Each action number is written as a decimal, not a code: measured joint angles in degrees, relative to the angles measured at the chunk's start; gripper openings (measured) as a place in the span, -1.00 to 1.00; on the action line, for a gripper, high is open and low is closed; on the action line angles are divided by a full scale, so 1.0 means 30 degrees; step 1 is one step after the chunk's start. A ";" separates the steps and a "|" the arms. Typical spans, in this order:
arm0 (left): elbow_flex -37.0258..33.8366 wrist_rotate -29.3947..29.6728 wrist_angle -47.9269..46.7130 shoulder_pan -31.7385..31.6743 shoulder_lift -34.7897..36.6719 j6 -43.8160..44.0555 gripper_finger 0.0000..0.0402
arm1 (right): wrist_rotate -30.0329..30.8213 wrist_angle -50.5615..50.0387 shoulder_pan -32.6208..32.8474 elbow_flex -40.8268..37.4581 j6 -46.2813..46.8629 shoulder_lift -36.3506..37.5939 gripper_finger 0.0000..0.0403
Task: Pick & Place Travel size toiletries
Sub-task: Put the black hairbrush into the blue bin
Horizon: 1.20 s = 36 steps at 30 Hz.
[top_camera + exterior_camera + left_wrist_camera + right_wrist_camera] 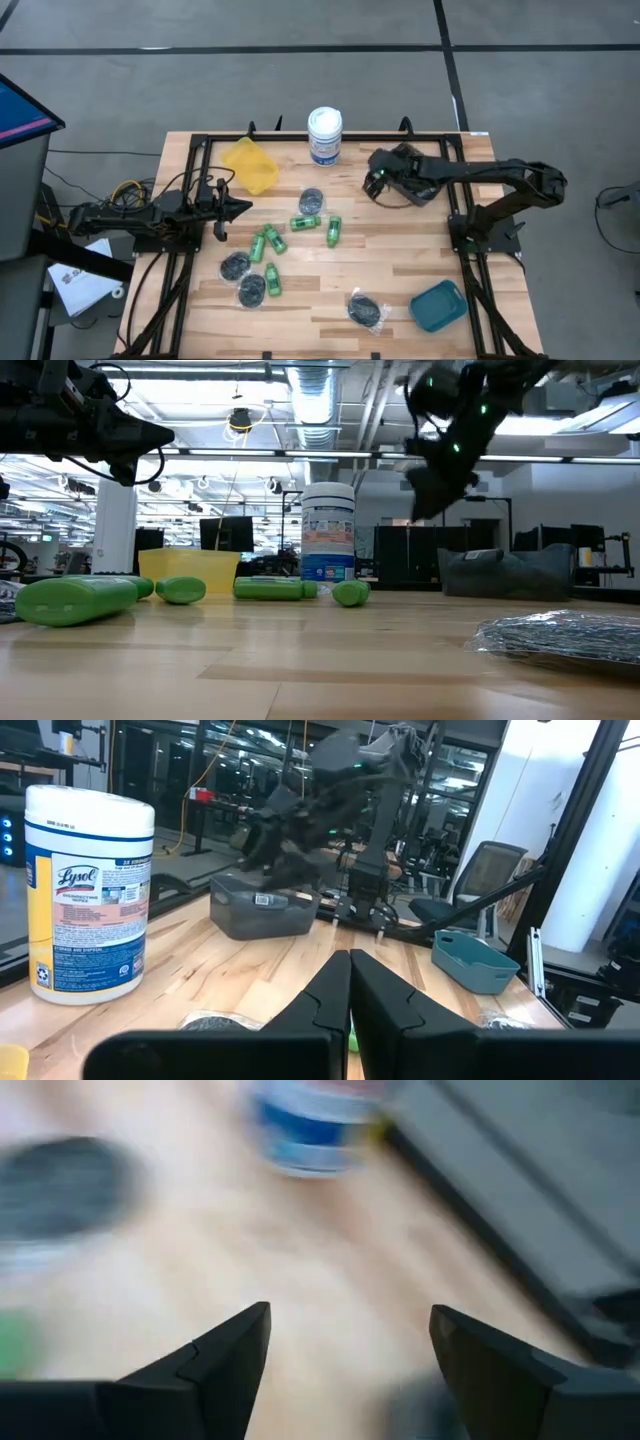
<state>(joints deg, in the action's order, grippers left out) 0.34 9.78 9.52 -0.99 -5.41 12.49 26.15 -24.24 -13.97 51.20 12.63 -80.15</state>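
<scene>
Between picks, looks like. Right gripper spread wide & empty, up beside the white tub. Green mini bottles just below tub. Next: drop over nearest one. Left gripper clamped shut, idle.

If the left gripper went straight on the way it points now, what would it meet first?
Probably nothing on the table: the shut left gripper points across above the green bottles, toward the grey bin and right arm; depth is unclear.

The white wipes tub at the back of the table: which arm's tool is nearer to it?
The right tool, just off the wipes tub to its right. The left tool waits farther away, beyond the yellow bin.
</scene>
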 joint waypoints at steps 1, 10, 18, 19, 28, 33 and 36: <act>0.0003 0.0000 0.0000 0.0000 0.0000 0.0000 -0.99 | -0.0628 0.0003 0.0783 -0.0033 0.0420 0.0113 0.32; 0.0000 0.0013 0.0012 0.0000 0.0000 0.0000 -0.99 | -0.0372 0.0800 0.9809 -0.0051 0.7192 -0.0414 0.32; 0.0000 0.0007 0.0027 0.0000 0.0000 0.0000 -0.99 | 0.1254 0.3234 1.5341 -0.0051 1.2068 -0.3153 0.32; 0.0000 0.0007 0.0029 0.0000 0.0000 0.0000 -0.99 | 0.1254 0.3413 1.5708 -0.0051 1.2428 -0.3618 0.32; 0.0000 0.0007 0.0241 0.0000 0.0000 0.0000 -0.99 | 0.0336 0.0865 1.7568 0.2387 1.3728 -0.7370 0.32; 0.0000 0.0000 0.0333 0.0000 -0.0003 0.0000 -0.99 | 0.0241 -0.1469 1.7853 0.4277 1.3732 -0.9023 0.32; 0.0000 0.0001 0.0402 0.0000 -0.0109 0.0000 -0.99 | 0.0144 -0.1918 1.7881 0.4720 1.3881 -0.9920 0.32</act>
<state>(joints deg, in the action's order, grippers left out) 0.34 9.78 10.73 -0.99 -5.74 12.49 26.58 -29.99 39.67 65.36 54.27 -109.90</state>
